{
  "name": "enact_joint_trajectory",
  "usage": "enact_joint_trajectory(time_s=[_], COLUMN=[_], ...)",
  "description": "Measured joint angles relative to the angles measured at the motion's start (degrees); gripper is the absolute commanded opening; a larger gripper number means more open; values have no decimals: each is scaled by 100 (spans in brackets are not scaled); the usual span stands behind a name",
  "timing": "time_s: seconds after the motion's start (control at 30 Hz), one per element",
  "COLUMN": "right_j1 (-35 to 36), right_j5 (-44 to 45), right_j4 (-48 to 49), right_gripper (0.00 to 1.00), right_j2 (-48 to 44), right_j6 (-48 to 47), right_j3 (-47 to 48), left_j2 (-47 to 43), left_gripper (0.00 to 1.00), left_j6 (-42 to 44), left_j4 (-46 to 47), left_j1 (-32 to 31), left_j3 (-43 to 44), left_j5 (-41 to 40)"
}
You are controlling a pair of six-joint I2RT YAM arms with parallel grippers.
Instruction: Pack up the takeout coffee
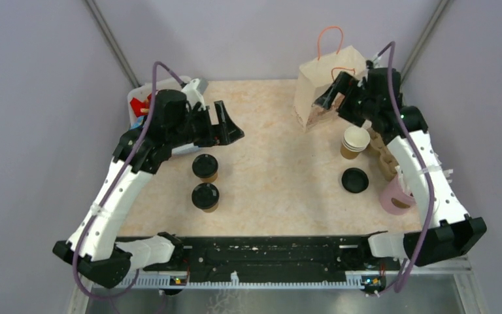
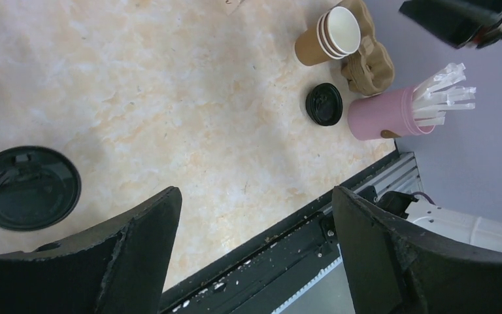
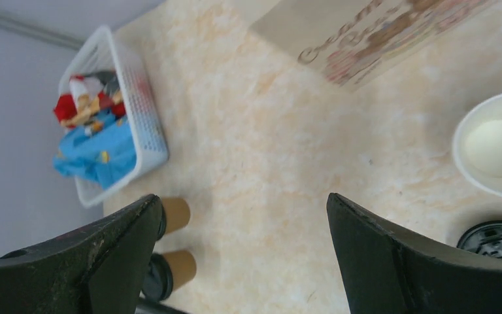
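Cups with black lids stand left of the middle of the worktop, one behind the other and close together. The near cup sits toward the near edge and the far cup is just beyond it. Both are upright and neither is touched by a gripper.

Toward the right edge, a loose lid lies flat on the worktop. Just beside it, nearer the right edge, is a pink cup holding white sticks. Beyond the lid is a stack of open brown cups. A pulp tray sits between the stack and the right edge.

The left gripper hangs above the worktop just past the far cup, on its far right side. Its fingers are spread wide with nothing between them.

The right gripper hangs near the far right corner, in front of a paper bag that stands upright at the far edge. Its fingers are also spread wide and hold nothing.

A white basket of red and blue items sits at the far left corner.
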Motion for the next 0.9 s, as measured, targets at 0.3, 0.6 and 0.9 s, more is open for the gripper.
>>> enact_joint_trajectory(time_s=[0.3,0.6,0.9], right_j1=[-1392,-2448,-2643], right_j5=[553,1241,1574], right_j4=[-293,-520,-1244], right_gripper=[90,69,50], right_j2=[918,984,2804], right_j6=[-168,-1102,-2741], right_j3=[977,562,1115], left_j2=[966,1733,2138], left_gripper=[93,97,98], left_j6=[251,883,1624], left_j4=[605,682,584], left_j1=[0,13,337], left_j3=[4,592,564], left_j5=[662,905,1161])
